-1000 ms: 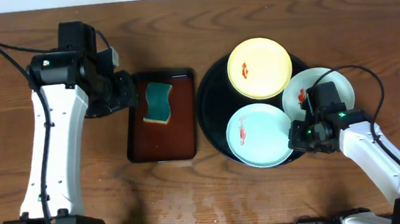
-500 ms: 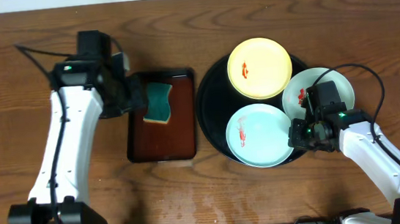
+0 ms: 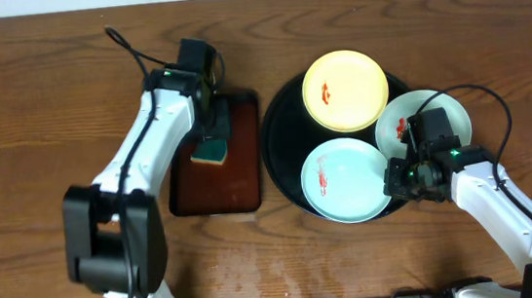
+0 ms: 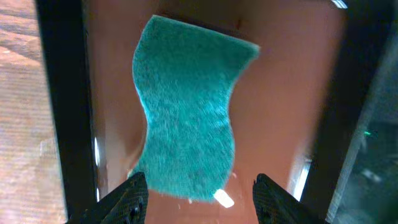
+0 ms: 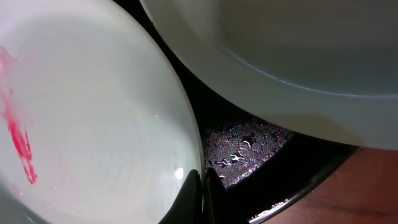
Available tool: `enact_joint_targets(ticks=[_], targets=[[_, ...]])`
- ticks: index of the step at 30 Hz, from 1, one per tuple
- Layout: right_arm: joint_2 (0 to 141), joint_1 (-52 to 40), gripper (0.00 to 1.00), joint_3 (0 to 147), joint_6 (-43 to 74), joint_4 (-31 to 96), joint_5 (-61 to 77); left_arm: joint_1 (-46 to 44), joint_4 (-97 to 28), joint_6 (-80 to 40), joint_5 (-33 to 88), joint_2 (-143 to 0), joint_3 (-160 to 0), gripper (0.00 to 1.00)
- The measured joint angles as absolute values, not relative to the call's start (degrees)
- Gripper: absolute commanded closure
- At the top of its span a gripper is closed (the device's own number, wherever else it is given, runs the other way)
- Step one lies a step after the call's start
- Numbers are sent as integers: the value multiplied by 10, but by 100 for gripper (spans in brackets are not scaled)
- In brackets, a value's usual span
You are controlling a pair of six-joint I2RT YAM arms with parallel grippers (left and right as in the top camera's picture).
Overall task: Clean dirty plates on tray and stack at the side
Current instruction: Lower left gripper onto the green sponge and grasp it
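Three plates lie on the black tray (image 3: 278, 118): a yellow plate (image 3: 344, 90) at the back, a mint plate (image 3: 343, 181) in front and another mint plate (image 3: 429, 114) at the right, each with a red smear. My right gripper (image 3: 392, 184) is shut on the front mint plate's right rim; in the right wrist view its fingertips (image 5: 203, 177) pinch the edge of that plate (image 5: 93, 124), with the other mint plate (image 5: 280, 50) above. My left gripper (image 3: 213, 125) hangs open over a teal sponge (image 4: 186, 118), its fingers (image 4: 134, 193) straddling the sponge's near end.
The sponge (image 3: 213, 154) lies in a brown rectangular tray (image 3: 216, 188) just left of the black tray. Water drops speckle the black tray floor (image 5: 249, 146) between the two mint plates. Wood-grain tabletop (image 3: 41, 53) surrounds both trays.
My left arm has swung right from beside the brown tray to directly over the sponge, jaws still open. The right gripper and the plates have not moved.
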State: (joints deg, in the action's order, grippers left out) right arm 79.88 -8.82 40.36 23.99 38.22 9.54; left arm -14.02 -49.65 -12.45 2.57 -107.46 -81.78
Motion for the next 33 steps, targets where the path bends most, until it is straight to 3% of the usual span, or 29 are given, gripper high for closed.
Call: enact_joint_targets(ticks=[16,22,29,33], targets=[[799,-88,96,404,240,382,95,-135,-446,-135,11,-1159,-818,50],[799,-88,96,404,240,382,95,-135,-444,-137,4,-1164,-818,57],[799,-88,96,404,240,382,94,-135,-444,-135,0,-1164,-818,57],[799,-88,95,404,240,382,94,-135,-444,-137,0,-1164,-818,50]])
